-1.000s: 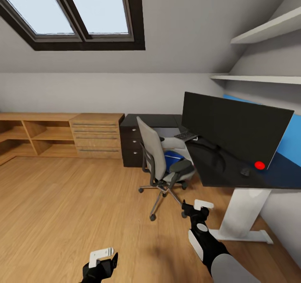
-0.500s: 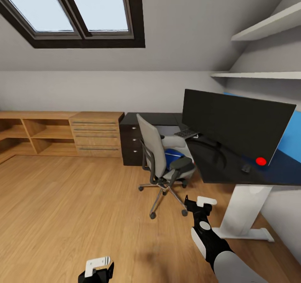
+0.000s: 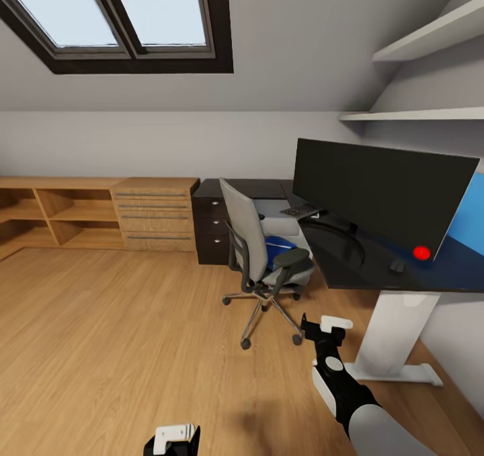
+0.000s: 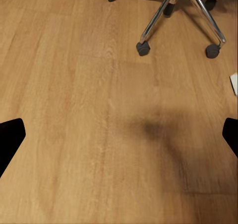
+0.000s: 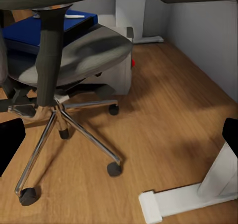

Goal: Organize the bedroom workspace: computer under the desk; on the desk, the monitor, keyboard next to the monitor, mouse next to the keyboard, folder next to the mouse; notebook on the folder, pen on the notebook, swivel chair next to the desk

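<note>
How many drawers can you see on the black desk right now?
3, stacked in one column at the desk's far left end, beside the wooden cabinet: top, middle, bottom. The swivel chair may hide more behind it.

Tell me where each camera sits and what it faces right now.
Head view: high on the robot, facing the swivel chair, desk and monitor; both arms show, right tool ahead.
Left wrist view: on the left arm, facing down at the wooden floor; dark fingertips at the edges.
Right wrist view: on the right arm, low, facing the chair with the blue folder.
Shared: the chair's chrome base.
</note>
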Robot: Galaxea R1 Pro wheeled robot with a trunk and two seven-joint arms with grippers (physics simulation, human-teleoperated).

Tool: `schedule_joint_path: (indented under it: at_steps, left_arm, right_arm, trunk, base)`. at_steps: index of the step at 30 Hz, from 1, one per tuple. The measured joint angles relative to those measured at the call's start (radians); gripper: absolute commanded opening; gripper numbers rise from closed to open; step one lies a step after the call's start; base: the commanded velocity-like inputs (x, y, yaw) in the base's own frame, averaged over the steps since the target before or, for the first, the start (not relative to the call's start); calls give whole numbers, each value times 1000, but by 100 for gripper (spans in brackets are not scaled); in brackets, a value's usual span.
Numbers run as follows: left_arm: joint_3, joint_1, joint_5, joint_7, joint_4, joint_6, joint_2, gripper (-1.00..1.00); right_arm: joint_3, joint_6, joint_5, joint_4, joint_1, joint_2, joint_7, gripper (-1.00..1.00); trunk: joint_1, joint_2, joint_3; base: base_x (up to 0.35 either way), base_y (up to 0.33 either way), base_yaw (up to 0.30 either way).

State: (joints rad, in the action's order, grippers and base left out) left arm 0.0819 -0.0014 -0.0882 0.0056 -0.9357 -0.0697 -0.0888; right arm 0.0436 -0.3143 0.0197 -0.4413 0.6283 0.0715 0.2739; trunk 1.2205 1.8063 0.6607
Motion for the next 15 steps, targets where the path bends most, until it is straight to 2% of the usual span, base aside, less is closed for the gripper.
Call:
schedule_joint_path:
  at_steps: [15]
  left_arm:
    - [12, 0, -1, -4, 0, -9, 6, 100]
  right_arm:
    - [0, -8, -5, 0, 0, -5, -22, 100]
  trunk:
    - [58, 105, 47]
  base:
    - [0, 0, 0]
